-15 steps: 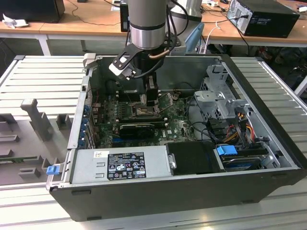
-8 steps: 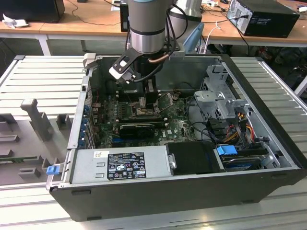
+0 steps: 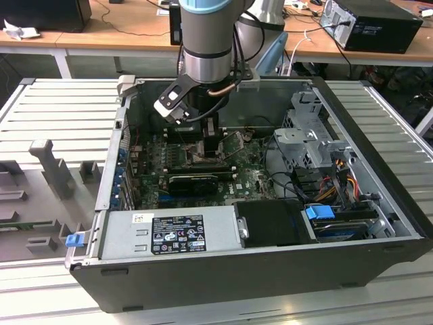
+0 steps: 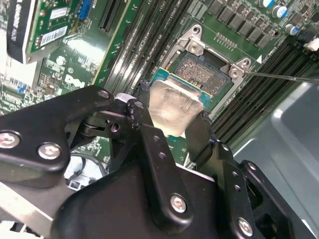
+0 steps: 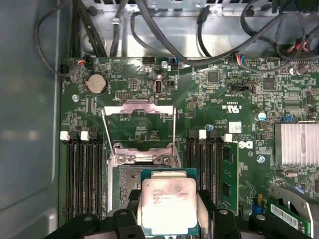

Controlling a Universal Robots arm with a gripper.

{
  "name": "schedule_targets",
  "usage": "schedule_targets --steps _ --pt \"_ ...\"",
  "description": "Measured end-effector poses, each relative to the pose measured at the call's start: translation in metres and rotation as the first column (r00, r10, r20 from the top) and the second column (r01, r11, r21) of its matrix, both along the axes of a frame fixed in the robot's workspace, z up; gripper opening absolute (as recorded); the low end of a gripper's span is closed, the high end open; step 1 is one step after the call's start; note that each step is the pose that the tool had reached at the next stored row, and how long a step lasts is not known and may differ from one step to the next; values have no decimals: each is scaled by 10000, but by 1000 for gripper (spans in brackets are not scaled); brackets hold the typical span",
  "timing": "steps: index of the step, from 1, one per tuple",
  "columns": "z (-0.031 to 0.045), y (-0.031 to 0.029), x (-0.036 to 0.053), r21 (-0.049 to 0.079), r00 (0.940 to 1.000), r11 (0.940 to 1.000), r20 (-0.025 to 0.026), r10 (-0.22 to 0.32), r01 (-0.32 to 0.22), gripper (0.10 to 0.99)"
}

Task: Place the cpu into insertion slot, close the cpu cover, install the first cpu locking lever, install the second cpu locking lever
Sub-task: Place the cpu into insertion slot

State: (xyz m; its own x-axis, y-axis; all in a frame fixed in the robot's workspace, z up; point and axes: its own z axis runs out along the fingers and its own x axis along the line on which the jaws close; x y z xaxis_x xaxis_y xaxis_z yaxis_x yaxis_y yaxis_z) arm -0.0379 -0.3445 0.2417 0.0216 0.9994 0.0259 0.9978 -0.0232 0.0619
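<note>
— Where is the cpu?
— My claw is clamping the cpu by two edges, over the insertion slot.
— Touching it?
— I am not seeing that; the cpu is hiding part of the slot.

The cpu has a silver-grey metal top, smooth with a dull brushed sheen, edged in green board. The jaws are matt black, studded with shiny steel screws. The cpu cover is thin bare metal, bright where the light catches it. The insertion slot shows a matt grey pin field. The motherboard is glossy green, and the computer case is dull grey sheet metal.
</note>
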Motion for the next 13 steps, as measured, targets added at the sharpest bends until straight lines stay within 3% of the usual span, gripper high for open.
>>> schedule_targets --steps 13 --pt "-133 46 -1 55 10000 10000 0 -33 33 529"
